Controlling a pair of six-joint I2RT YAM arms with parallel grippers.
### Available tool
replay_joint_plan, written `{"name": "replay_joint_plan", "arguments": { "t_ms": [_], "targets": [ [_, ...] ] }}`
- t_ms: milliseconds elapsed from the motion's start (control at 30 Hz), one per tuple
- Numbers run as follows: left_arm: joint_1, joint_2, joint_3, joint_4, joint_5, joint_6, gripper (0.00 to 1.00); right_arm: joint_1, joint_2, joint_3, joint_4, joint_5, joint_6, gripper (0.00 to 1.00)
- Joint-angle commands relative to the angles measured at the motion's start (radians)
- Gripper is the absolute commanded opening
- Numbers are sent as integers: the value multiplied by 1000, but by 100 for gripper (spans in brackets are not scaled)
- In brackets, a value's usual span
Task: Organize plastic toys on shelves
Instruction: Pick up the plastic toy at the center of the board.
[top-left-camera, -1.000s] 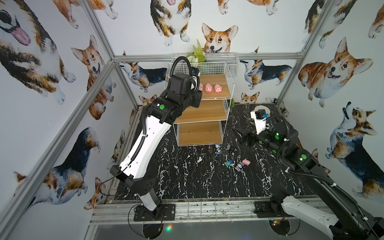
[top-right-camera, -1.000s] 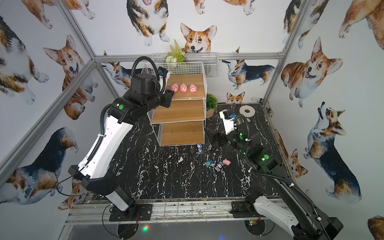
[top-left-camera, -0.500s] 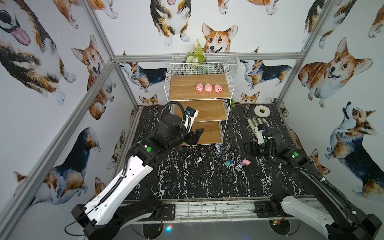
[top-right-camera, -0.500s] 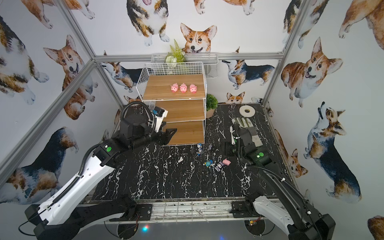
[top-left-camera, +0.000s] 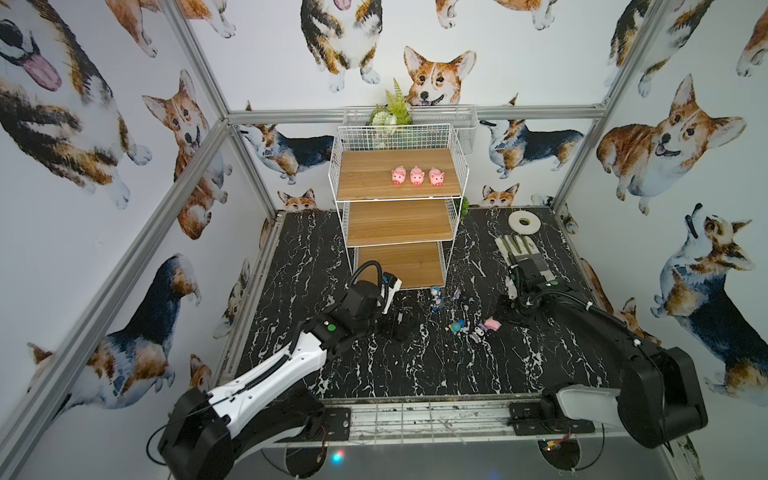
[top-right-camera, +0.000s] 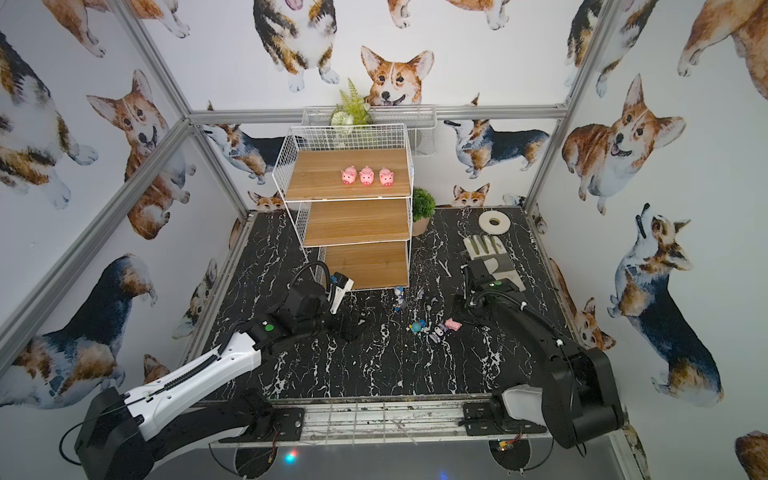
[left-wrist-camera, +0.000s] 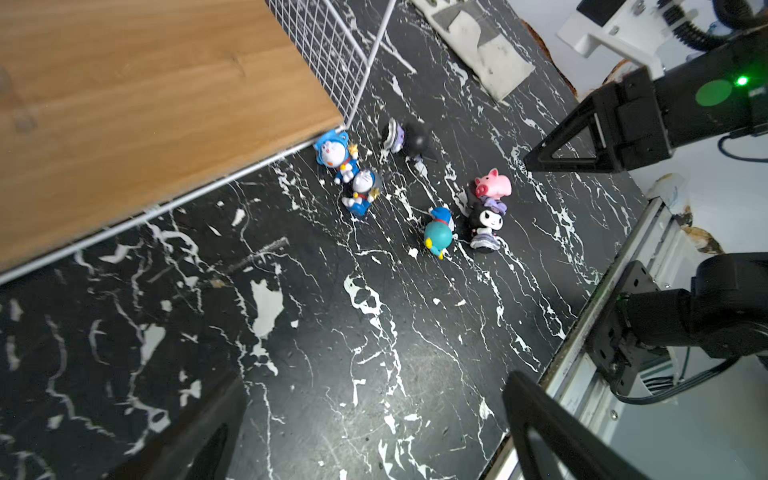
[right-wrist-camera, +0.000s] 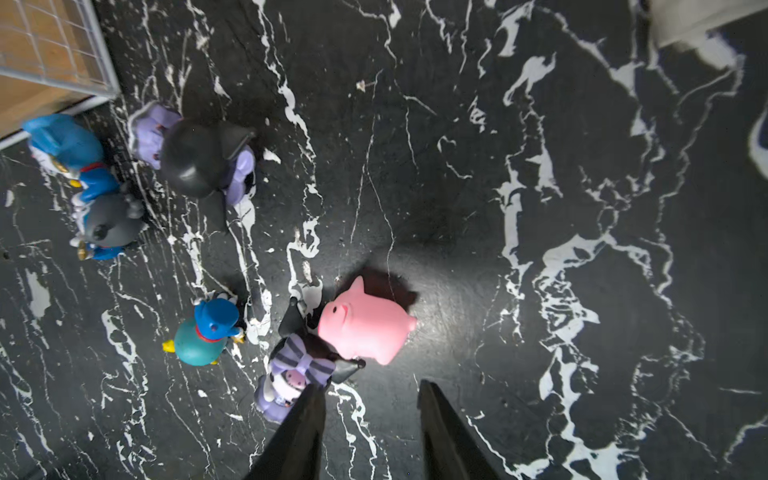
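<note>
- The rack (top-left-camera: 395, 133) stands well ahead of both pincers. Its shelves (top-left-camera: 365, 178) carry three pigs (top-left-camera: 417, 176) in a row near the front edge of the top board, and the two lower boards are bare. An arm carrying a toy up could knock the wire frame and topple that row.
- The left pincer (left-wrist-camera: 374, 376) hangs over bare tabletop (top-left-camera: 415, 365) with its fingers wide apart and empty. The loose toys lie ahead of it and the right arm sits just beyond them. If both arms go for the same cluster, they could collide.
- The right pincer (right-wrist-camera: 370, 386) is low over the tabletop, its fingers a narrow gap apart with nothing between them. The gap looks barely wider than the target, so a finger could land on top of it instead of beside it.
- The fourth pig (right-wrist-camera: 365, 324) lies just ahead of that gap. It is round and smooth and may squirt out of a shallow pinch.
- The black-and-purple figure (right-wrist-camera: 295, 374) sits right beside one finger and seems to touch the pig. It could be caught along with it or knocked over.
- The small blue figure (right-wrist-camera: 205, 332) stands a little farther off to that side, and a shoved neighbour could tip it.
</note>
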Motion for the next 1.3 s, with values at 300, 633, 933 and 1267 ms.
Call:
{"name": "replay_joint_plan", "arguments": {
  "t_ms": [300,633,933,1267],
  "targets": [
    [1,55,-2,127,66,-53,100,6,196,72,73,-30,-24,34],
    [1,69,-1,127,59,-49,100,46,246,72,55,4,-29,25],
    [1,72,1,126,60,-51,100,91,173,-13,100,77,-10,0],
    [1,103,52,174,172,-84,100,114,-124,-61,267,46,-71,0]
  ]
}}
